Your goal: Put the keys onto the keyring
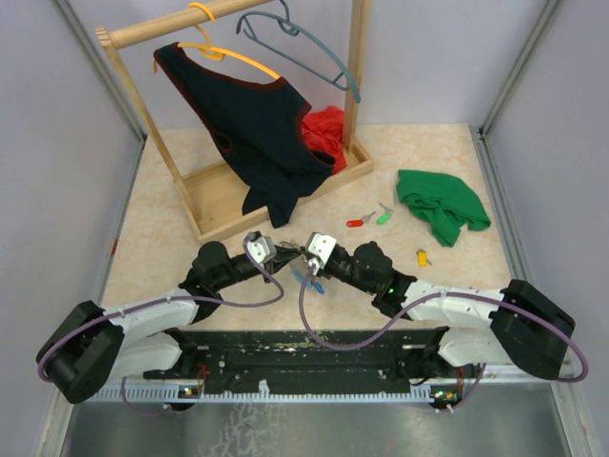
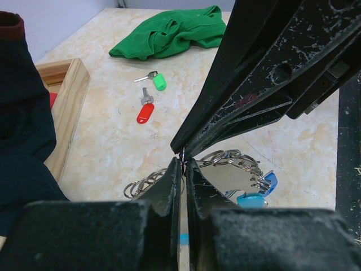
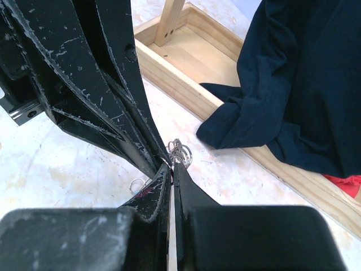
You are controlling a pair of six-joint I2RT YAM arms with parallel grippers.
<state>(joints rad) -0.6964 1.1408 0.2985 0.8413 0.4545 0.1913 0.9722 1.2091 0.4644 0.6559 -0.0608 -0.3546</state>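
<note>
My left gripper (image 2: 185, 162) and right gripper (image 3: 172, 165) meet tip to tip above the table, both shut on a thin wire of the keyring (image 2: 228, 158), a string of silver rings. In the top view the two grippers touch near the left gripper (image 1: 285, 251) tip. A blue key (image 2: 268, 182) and a light-blue piece (image 2: 251, 199) dangle from the rings, seen as blue keys (image 1: 310, 280) from above. Loose on the table lie a red key (image 1: 355, 224), a green key (image 1: 384, 216) and a yellow key (image 1: 422, 256).
A crumpled green cloth (image 1: 441, 203) lies at the right, beyond the loose keys. A wooden rack (image 1: 224, 195) stands behind the grippers with a dark garment (image 1: 252, 124) on an orange hanger, a grey hanger (image 1: 304, 48) and a red cloth (image 1: 326, 133).
</note>
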